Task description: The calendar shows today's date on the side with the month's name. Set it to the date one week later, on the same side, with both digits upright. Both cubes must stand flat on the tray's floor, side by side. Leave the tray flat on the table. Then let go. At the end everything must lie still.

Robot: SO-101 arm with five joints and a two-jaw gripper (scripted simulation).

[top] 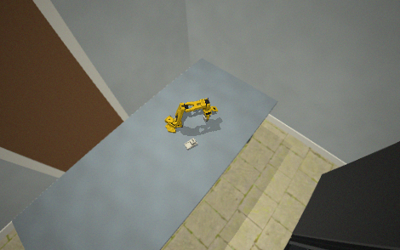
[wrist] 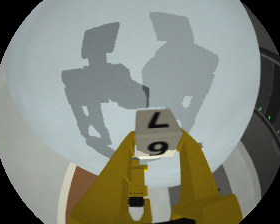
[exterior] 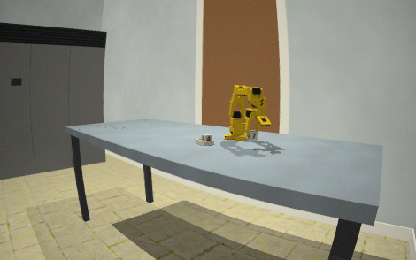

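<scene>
The white tray (top: pixel 187 146) (exterior: pixel 201 142) lies on the table. One cube (top: pixel 192 141) (exterior: pixel 206 137) stands in it, with a 4 facing the exterior camera; the rest of the tray has no cube. My gripper (top: pixel 207 117) (exterior: pixel 253 132) (wrist: pixel 157 139) is shut on the other cube (exterior: pixel 253 135) (wrist: pixel 157 122) and holds it above the table, away from the tray. In the exterior view this cube shows an upright 7. In the wrist view the 7 is upside down, and a face nearer the jaws shows a 6 or 9. The month's name cannot be read.
The yellow arm (top: pixel 180 112) (exterior: pixel 237 110) stands on the blue-grey table (top: pixel 118 183) (exterior: pixel 322 164), its base close to the tray. The arm's shadow lies on the table under and beside the gripper. A dark grey cabinet (exterior: pixel 48 106) stands beyond the table.
</scene>
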